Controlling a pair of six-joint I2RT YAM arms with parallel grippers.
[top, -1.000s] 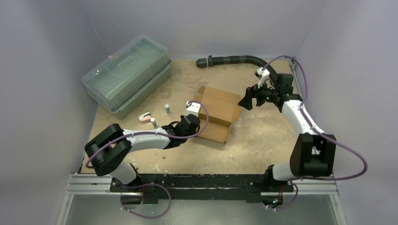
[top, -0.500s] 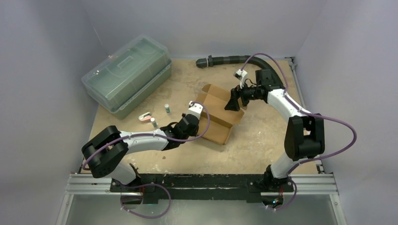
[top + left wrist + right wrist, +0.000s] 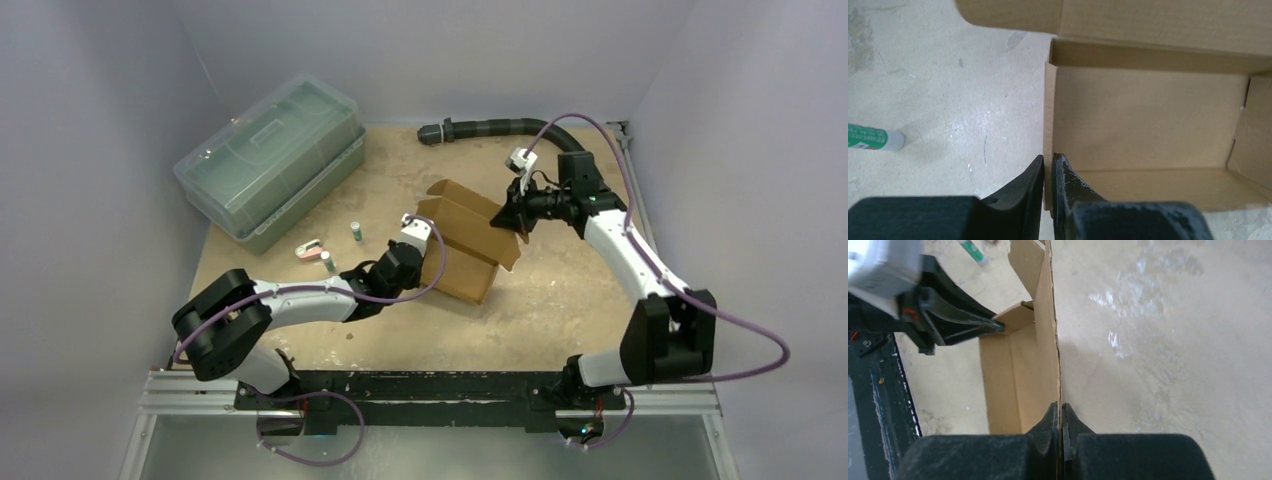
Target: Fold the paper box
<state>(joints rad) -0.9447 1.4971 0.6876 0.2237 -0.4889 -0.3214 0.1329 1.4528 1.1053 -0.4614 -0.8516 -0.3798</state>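
The paper box is brown cardboard, standing half opened in the middle of the table with its flaps up. My left gripper is shut on the box's left wall; in the left wrist view its fingertips pinch that wall's edge, with the box interior to the right. My right gripper is shut on the box's upright right-hand panel. The right wrist view shows this gripper clamping the thin cardboard edge, with the left gripper at the opposite wall.
A large clear greenish lidded plastic bin sits at the back left. Two small green-labelled tubes and a pink object lie left of the box. A black hose runs along the back edge.
My right gripper moved left from beside the box, was open, and has shut on the box's right panel. The box stayed partly opened. The left gripper kept its grip.
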